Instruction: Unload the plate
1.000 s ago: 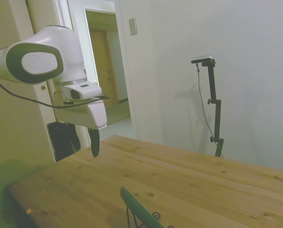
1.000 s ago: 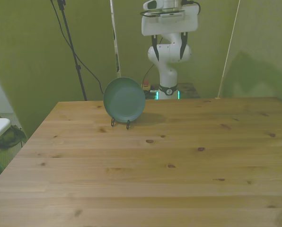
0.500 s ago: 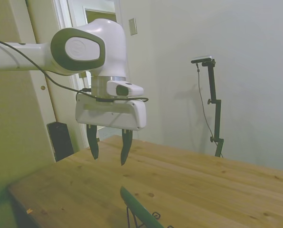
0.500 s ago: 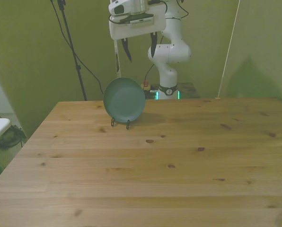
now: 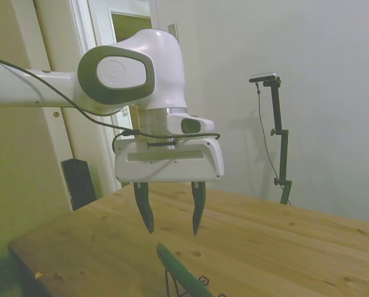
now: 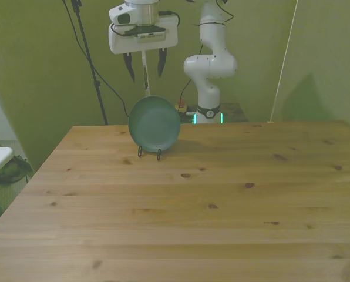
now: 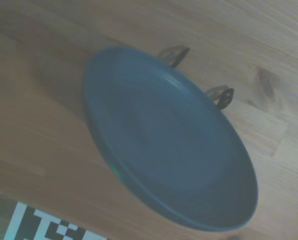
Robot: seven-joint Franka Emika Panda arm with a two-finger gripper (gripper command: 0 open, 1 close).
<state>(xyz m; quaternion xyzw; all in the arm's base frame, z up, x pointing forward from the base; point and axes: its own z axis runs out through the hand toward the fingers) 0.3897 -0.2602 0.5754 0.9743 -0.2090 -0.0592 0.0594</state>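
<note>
- Nothing of the unloading is done yet, as far as I can judge: the plate (image 6: 154,123) stands on edge in the thin black wire rack (image 6: 148,153), near the counter's (image 6: 222,200) far edge toward the front view's left.
- The end effector (image 6: 144,66) hangs in the air above the plate and well apart from it, fingers pointing down and spread wide, with nothing between them.
- In the side view the end effector (image 5: 171,216) is above the plate's rim (image 5: 179,272), which pokes up at the bottom of the picture; there is clear air between the two.
- The wrist view looks down on the plate (image 7: 169,140); it is tilted, its face bare, with two rack loops (image 7: 196,75) showing past its edge.
- What I reckon is left is everything: come down, close on the rim, lift the plate out of the rack and set it on the counter.
- The rack holds the plate and nothing else; the plate carries nothing.
</note>
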